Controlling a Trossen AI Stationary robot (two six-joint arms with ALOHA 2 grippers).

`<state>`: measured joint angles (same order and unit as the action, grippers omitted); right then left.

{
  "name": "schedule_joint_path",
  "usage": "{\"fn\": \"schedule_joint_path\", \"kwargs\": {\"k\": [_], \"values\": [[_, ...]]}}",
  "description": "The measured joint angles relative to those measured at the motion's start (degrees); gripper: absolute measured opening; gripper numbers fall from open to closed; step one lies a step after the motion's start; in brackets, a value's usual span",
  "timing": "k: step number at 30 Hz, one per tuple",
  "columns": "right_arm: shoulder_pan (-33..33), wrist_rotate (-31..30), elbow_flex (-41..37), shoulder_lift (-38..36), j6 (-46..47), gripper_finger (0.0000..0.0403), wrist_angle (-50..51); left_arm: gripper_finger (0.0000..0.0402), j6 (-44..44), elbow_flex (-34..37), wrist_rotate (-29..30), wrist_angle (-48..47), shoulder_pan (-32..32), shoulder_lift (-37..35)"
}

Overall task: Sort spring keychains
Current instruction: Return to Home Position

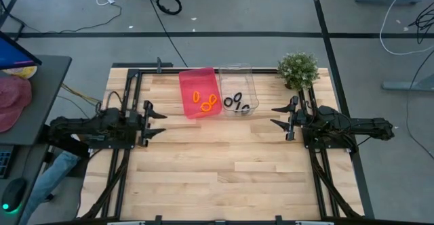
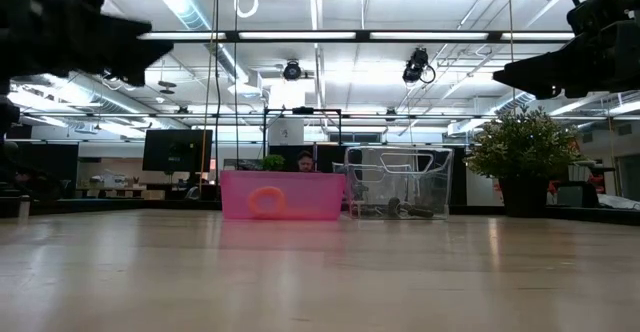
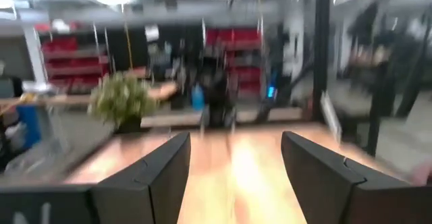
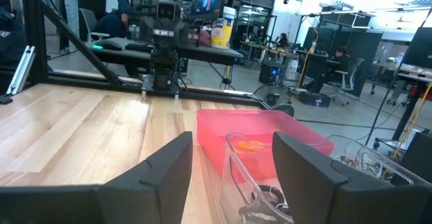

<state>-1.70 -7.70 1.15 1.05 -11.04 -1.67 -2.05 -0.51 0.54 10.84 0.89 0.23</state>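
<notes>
Orange spring keychains [image 1: 205, 101] lie on the floor of the pink bin [image 1: 190, 83]; one shows through its wall in the low view [image 2: 267, 201]. Black spring keychains [image 1: 237, 103] lie in the clear bin [image 1: 234, 70] beside it. In the right wrist view the pink bin [image 4: 297, 136] and the clear bin's wall [image 4: 236, 166] show ahead. My left gripper [image 1: 160, 123] hovers open above the table's left part, my right gripper [image 1: 277, 116] open above the right part. Both point toward the middle and hold nothing.
A potted plant [image 1: 298, 69] stands at the far right corner, next to the clear bin. Bare wood [image 1: 217, 171] stretches from the bins to the near edge. A black frame rail [image 1: 129, 69] runs round the table's far side. People sit at desks beyond the table [image 4: 125, 5].
</notes>
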Motion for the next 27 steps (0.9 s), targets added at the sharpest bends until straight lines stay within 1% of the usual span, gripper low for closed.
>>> {"fn": "schedule_joint_path", "kwargs": {"k": [3, 5, 13, 20, 27], "values": [[-0.01, 0.0, 0.0, 0.0, 0.0, 0.0208, 0.0, 0.0236, -3.25, 0.0, -0.46, -7.35, -0.02, 0.0], [0.0, -0.01, 0.0, -0.01, 0.0, 0.0208, 0.0, 0.0236, -4.28, -0.07, 0.4, -9.47, 0.02, 0.08], [0.0, 0.01, 0.0, 0.0, 0.0, 0.0208, 0.0, 0.0236, -4.2, -0.09, 0.66, -9.98, 0.0, 0.1], [0.0, 0.01, 0.0, 0.01, 0.01, 0.0208, 0.0, 0.0236, -1.63, -0.07, 0.78, -10.13, -0.01, 0.13], [-0.02, 0.01, 0.0, 0.01, 0.0, 0.0208, 0.0, 0.0236, -1.64, 0.04, 0.89, -7.81, -0.02, 0.13]]}}
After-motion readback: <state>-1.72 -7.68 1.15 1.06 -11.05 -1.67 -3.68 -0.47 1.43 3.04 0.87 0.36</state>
